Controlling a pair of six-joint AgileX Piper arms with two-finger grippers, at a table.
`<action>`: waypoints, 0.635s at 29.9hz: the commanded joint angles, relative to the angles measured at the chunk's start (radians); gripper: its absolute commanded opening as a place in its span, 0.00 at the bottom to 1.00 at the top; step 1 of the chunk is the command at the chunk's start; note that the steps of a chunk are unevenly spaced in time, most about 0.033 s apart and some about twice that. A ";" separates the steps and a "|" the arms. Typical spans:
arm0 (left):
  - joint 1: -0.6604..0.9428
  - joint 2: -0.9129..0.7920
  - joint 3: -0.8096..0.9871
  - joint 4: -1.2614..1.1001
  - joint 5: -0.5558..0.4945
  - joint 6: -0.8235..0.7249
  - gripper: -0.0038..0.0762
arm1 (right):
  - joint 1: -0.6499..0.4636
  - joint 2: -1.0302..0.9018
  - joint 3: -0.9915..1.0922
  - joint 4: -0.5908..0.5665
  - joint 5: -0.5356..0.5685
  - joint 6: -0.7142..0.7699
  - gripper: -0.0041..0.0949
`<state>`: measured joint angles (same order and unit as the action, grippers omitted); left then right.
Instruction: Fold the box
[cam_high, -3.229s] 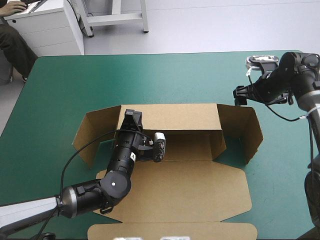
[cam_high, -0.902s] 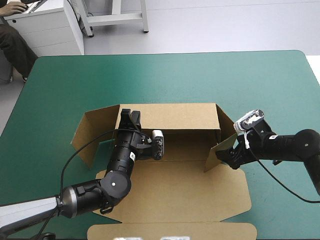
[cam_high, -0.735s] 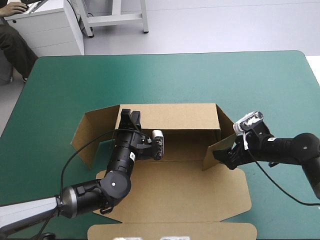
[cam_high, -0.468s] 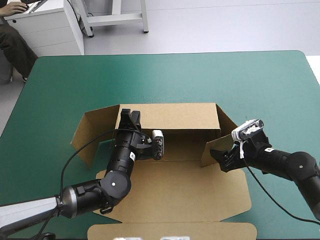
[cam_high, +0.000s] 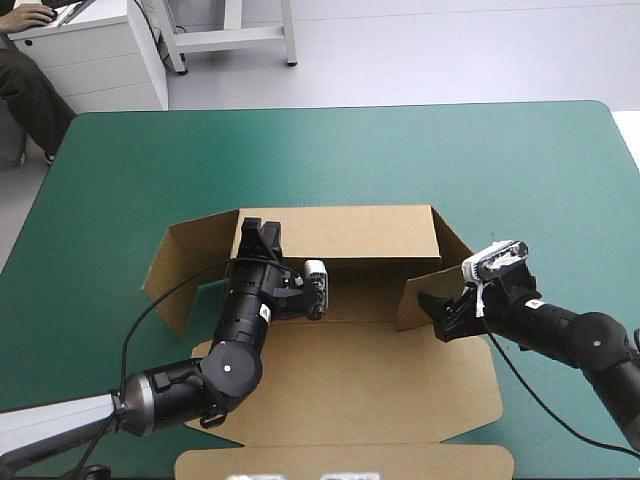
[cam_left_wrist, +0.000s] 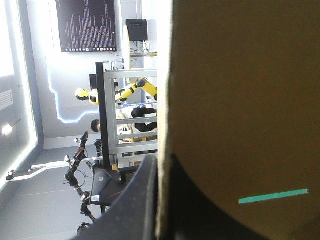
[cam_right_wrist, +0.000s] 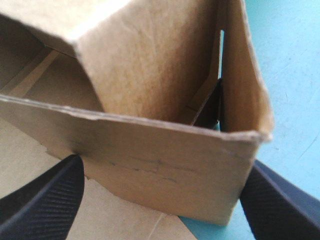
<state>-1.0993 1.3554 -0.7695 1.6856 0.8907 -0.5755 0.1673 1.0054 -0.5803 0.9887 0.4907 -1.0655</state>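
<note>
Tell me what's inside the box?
Only bare brown board shows inside the box. The left hand holds its back wall, and that arm hides part of the floor.

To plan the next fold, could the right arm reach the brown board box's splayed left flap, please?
Probably not: the left flap is beyond the left arm, which lies across the box; the right gripper is at the right flap.

1. My right gripper (cam_right_wrist: 162, 169) stands wide open, with its black fingers (cam_right_wrist: 42, 200) in the frame's lower corners.
2. A raised wall of the brown box (cam_right_wrist: 150, 65) spans the gap between them, across the middle.
3. The teal-green cover (cam_right_wrist: 295, 60) shows at the upper right.
</note>
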 joint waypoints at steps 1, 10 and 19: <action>-0.004 -0.031 -0.032 0.117 0.044 -0.015 0.04 | -0.002 -0.009 0.007 0.043 -0.033 0.006 0.81; -0.004 -0.031 -0.032 0.117 0.036 -0.015 0.04 | 0.021 -0.015 0.039 0.136 -0.067 -0.066 0.81; -0.004 -0.031 -0.032 0.117 0.034 -0.015 0.04 | 0.235 -0.013 0.039 0.005 -0.315 0.139 0.81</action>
<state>-1.0993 1.3554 -0.7695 1.6856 0.8864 -0.5755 0.3510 1.0054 -0.5165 1.0388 0.2819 -1.0185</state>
